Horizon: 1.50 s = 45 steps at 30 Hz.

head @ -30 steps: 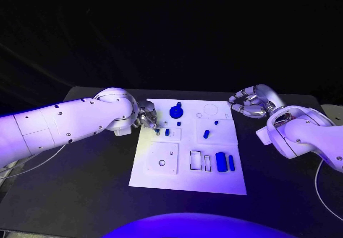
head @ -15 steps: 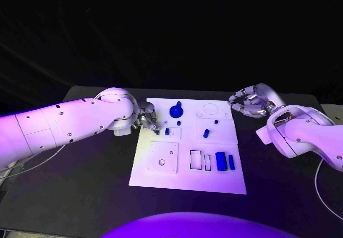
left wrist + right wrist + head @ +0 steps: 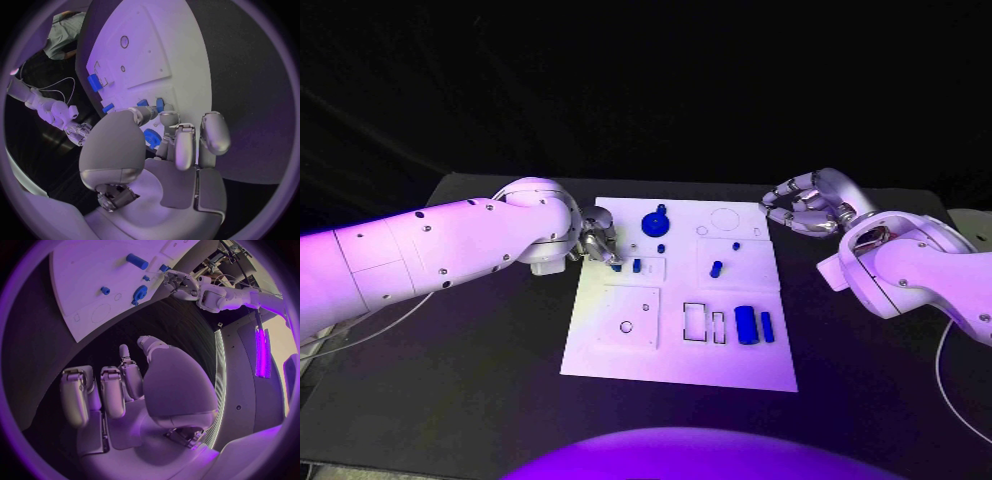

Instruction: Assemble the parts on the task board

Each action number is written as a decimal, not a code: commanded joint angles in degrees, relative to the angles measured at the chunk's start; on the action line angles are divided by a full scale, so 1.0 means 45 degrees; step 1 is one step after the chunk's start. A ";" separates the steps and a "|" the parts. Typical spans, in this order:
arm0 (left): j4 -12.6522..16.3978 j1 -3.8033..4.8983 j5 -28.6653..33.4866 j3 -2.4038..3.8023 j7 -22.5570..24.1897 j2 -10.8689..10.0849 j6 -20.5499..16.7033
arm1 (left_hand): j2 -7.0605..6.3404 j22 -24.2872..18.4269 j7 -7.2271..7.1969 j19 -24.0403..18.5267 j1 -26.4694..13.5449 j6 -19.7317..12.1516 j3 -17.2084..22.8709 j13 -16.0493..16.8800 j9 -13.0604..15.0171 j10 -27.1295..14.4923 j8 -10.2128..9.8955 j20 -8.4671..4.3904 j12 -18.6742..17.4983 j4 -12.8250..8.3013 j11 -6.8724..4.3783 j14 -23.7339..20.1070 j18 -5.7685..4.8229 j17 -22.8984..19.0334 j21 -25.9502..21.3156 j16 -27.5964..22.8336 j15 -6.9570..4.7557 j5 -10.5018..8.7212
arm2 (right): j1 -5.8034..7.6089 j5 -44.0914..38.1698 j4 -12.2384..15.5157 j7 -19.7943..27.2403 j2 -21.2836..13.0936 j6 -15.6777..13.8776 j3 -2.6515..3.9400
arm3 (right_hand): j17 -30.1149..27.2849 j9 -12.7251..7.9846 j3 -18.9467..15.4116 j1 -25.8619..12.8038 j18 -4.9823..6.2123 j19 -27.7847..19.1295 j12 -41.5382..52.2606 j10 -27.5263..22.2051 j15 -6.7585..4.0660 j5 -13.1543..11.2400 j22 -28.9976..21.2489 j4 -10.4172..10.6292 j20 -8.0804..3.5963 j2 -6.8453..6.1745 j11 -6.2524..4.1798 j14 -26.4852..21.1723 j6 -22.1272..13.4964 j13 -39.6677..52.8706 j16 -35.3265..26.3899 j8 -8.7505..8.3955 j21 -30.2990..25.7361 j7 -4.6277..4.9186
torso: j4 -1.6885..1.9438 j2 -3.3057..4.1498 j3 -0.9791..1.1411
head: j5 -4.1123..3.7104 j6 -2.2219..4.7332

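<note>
Task board (image 3: 678, 345) lies mid-counter (image 3: 473, 400) in the head view, no writing legible on it; blue parts (image 3: 746, 325) sit on it. Left hand (image 3: 599, 240) pinches a small blue part (image 3: 616, 266) at the board's left edge. Right hand (image 3: 805, 205) hovers off the board's far right corner, fingers curled, holding nothing.

Left wrist view: fingertips (image 3: 164, 120) close on the small part (image 3: 159, 105).

Right wrist view: curled fingers (image 3: 112, 390) are bare above the counter.

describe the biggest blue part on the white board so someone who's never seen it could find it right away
On the black table lies the white task board. Go to its near right area: the biggest blue part sits there. It is a thick cylinder, unlike the small pegs and bars elsewhere.
</note>
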 commanded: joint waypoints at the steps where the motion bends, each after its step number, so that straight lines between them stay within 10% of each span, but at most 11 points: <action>1: 0.0034 -0.0019 -0.0011 -0.0014 -0.0047 0.0048 0.0200 | 0.0043 0.0023 -0.0028 0.0066 0.0081 0.0079 0.2465 0.0026 0.0010 0.0091 -0.0017 -0.0041 0.0063 -0.2364 0.0011 0.0816 -0.0098 0.1171 0.0086 0.0017 -0.0112 0.0065 | -0.0007 -0.0090 0.0016 0.0072 0.0004 0.0145 0.0000 | 0.2596 -0.0020 0.0064 -0.0070 0.0069 0.1049 -0.0013 -0.0004 -0.0075 0.0047 0.2998 -0.0019 -0.0067 -0.0078 -0.0066 0.1155 -0.0059 0.1223 -0.0050 0.0065 -0.0076 -0.0004 | 0.0004 -0.0001 0.0000 | -0.0001 0.0005; 16: 0.0118 -0.0021 0.0185 -0.0015 -0.0045 0.0015 0.0112 | -0.0203 0.0218 -0.0175 0.0183 -0.0450 0.0377 0.2375 0.0452 0.0082 0.0523 0.0029 -0.0132 0.0327 -0.2318 -0.0112 0.0858 -0.0136 0.1333 0.0176 0.0097 -0.0210 0.1266 | -0.0007 -0.0088 0.0005 0.0077 -0.0006 0.0148 0.0000 | 0.2596 -0.0020 0.0064 -0.0070 0.0069 0.1049 -0.0013 -0.0004 -0.0075 0.0047 0.2998 -0.0019 -0.0067 -0.0078 -0.0066 0.1155 -0.0059 0.1223 -0.0050 0.0065 -0.0076 -0.0004 | 0.0003 0.0000 -0.0006 | -0.0022 -0.0014; 45: -0.0022 -0.0020 0.0439 -0.0014 -0.0054 0.0069 0.0004 | -0.0181 0.0655 -0.0552 0.0449 -0.1684 0.0811 0.1177 0.0632 0.0308 0.0866 0.0112 -0.0351 0.0450 -0.1378 -0.0394 0.0945 -0.0228 0.1700 0.0344 0.0266 -0.0441 0.1161 | -0.0007 -0.0083 0.0003 0.0085 -0.0014 0.0103 0.0000 | 0.2573 -0.0030 0.0155 -0.0113 0.0072 0.1044 -0.0029 -0.0016 -0.0075 0.0069 0.2993 -0.0020 -0.0068 -0.0137 -0.0065 0.1149 -0.0064 0.1207 -0.0064 0.0090 -0.0089 -0.0002 | -0.0008 0.0004 -0.0006 | -0.0022 -0.0086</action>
